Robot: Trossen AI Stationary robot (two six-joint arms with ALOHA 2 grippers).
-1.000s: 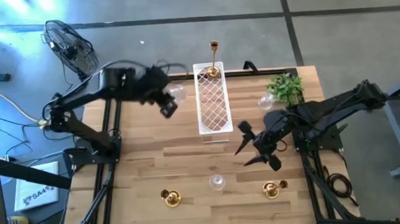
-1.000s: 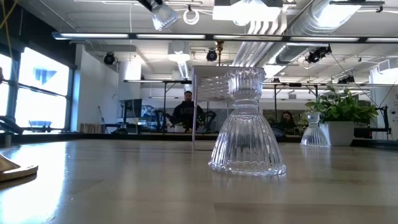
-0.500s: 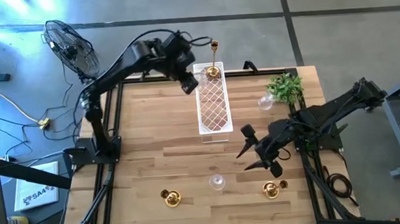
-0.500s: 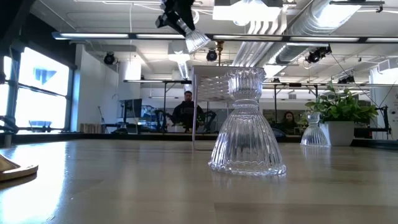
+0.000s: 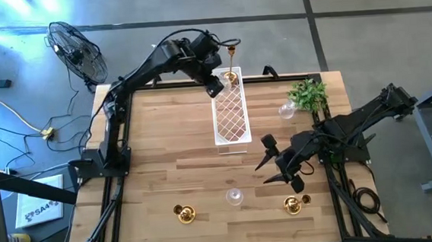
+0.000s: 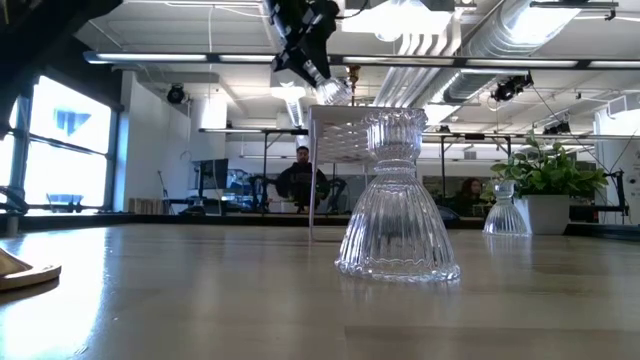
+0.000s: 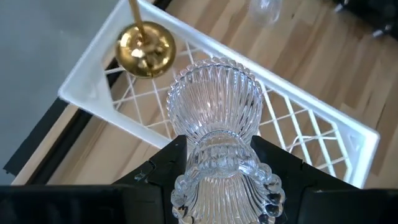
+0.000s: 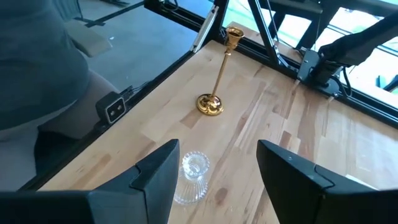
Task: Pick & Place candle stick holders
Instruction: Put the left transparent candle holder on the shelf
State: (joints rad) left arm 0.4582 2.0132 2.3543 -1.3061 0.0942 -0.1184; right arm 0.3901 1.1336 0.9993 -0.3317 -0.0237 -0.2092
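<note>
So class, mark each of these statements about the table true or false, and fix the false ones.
1. The left gripper holds a clear glass holder above the white tray. True.
2. The right gripper is shut on a gold holder. False: it is open and holds nothing, hanging over the table.
3. A tall gold holder stands in the far end of the tray. True.
4. The green plant sits inside the tray. False: it stands on the table near the far right corner, apart from the tray.
</note>
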